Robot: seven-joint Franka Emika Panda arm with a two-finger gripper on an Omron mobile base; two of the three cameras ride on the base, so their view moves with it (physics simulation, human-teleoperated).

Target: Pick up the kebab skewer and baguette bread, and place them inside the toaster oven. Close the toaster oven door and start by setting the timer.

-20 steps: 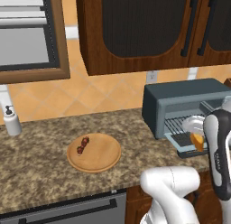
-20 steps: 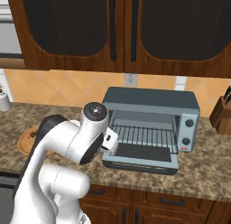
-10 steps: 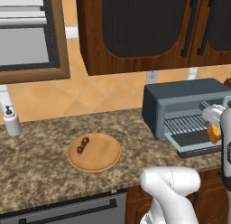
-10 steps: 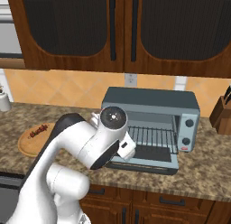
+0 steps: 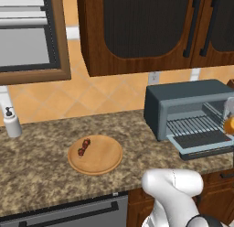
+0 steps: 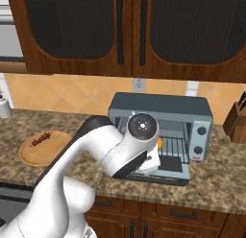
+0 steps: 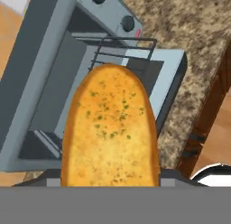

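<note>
I've got the baguette bread (image 7: 110,128) closest to the lens in the hand view, running straight out along the gripper axis from between the jaws; jaws are clamped on its near end, though the fingertips themselves are hidden under the loaf. Golden crust with green flecks faces the camera. In the left base view a bit of orange loaf (image 5: 229,124) shows at the frame edge, just in front of the toaster oven (image 5: 192,112). In the right base view a sliver of it (image 6: 159,143) peeks past the wrist, right at the oven mouth.

Beyond the loaf: the toaster oven door (image 5: 204,146) is folded down flat in front of the oven, on the granite counter (image 5: 41,162). The wire rack (image 5: 194,126) inside the oven looks bare; I can't tell if the loaf tip has crossed over it yet. Knob panel (image 6: 199,139) is at the oven's right end.

Well left of the oven, a round wooden plate (image 5: 103,159) holds the kebab skewer (image 5: 83,147), lying on the plate's left part. Farther left of the oven, a soap dispenser (image 5: 11,123) stands by the wall.
</note>
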